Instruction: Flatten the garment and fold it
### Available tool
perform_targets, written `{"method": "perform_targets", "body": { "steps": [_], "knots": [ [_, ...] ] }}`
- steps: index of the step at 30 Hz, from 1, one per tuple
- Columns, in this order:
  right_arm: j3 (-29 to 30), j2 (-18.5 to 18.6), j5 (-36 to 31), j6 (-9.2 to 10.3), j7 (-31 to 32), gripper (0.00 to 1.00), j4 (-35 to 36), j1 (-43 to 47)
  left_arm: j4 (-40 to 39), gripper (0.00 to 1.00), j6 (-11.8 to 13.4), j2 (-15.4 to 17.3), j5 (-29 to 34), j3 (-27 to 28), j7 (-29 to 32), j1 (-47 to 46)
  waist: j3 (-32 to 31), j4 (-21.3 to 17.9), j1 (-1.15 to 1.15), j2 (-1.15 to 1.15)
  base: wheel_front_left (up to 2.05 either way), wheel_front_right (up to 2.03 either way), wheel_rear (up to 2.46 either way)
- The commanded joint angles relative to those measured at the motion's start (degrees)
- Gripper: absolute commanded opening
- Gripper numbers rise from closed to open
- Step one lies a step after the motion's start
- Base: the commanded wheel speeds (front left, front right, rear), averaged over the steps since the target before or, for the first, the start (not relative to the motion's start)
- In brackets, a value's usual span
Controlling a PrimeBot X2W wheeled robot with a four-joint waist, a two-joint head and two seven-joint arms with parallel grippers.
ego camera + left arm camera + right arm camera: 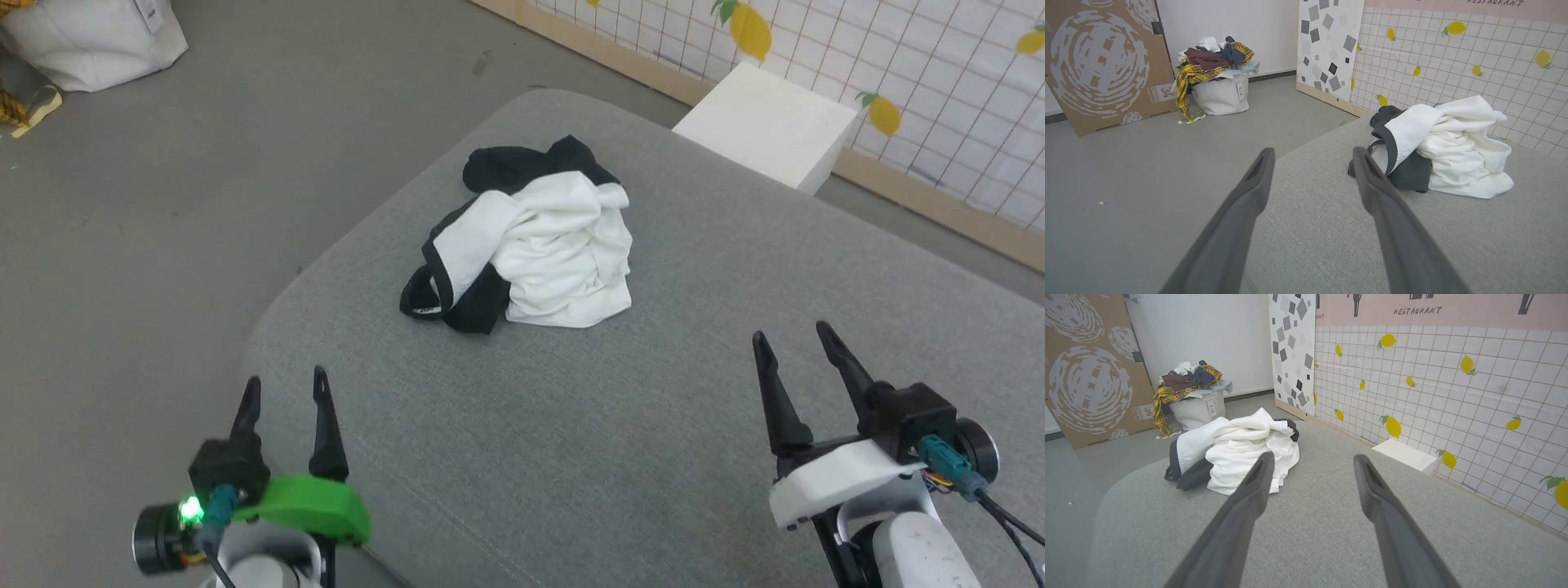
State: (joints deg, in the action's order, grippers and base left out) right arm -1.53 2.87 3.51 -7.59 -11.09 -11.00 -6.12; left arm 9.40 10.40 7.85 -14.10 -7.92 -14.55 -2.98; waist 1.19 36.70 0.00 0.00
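The shirt [555, 253] lies in a heap on the tabletop [571, 425], well ahead of the left end effector [286, 376] and right end effector [789, 331]. Both are wide open and empty. Next job, I think: reach out and pull it flat.

Creased, soft-looking cloth, the garment [563, 253] lies matt white and black on a table [571, 457] covered in coarse grey woven fabric. The floor [204, 163] looks smooth and matt, the cardboard sheet [1106, 81] dull brown. Left gripper [286, 375] and right gripper [789, 330] show matt, dark, plastic-looking fingers.
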Motion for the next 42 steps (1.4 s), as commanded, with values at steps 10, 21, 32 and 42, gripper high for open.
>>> {"method": "perform_targets", "body": {
  "steps": [10,21,32,42],
  "knots": [
    [-0.7,0.0,-4.2,0.10,2.7,1.00,5.2,-6.9,9.4,1.00,-9.7,3.7,-9.9,3.2,7.6,-24.9,18.8,-14.0,0.00,0.00,0.00,0.00,0.00],
    [-0.7,0.0,-4.1,0.10,1.4,1.00,6.2,-12.3,14.2,1.00,-16.4,13.6,-16.9,3.9,24.9,-35.4,30.0,-26.3,0.00,0.00,0.00,0.00,0.00],
    [-0.9,0.0,-2.6,0.10,-0.7,1.00,4.2,-13.6,18.0,1.00,-12.2,17.1,-22.4,4.9,42.5,-31.8,32.8,-30.6,0.00,0.00,0.00,0.00,0.00],
    [-1.3,0.0,-1.4,0.10,-1.4,1.00,1.9,-13.6,16.2,0.00,-7.3,19.3,-18.3,4.4,40.4,-29.5,27.9,-30.2,0.00,0.00,0.00,0.00,0.00]
  ]
}}
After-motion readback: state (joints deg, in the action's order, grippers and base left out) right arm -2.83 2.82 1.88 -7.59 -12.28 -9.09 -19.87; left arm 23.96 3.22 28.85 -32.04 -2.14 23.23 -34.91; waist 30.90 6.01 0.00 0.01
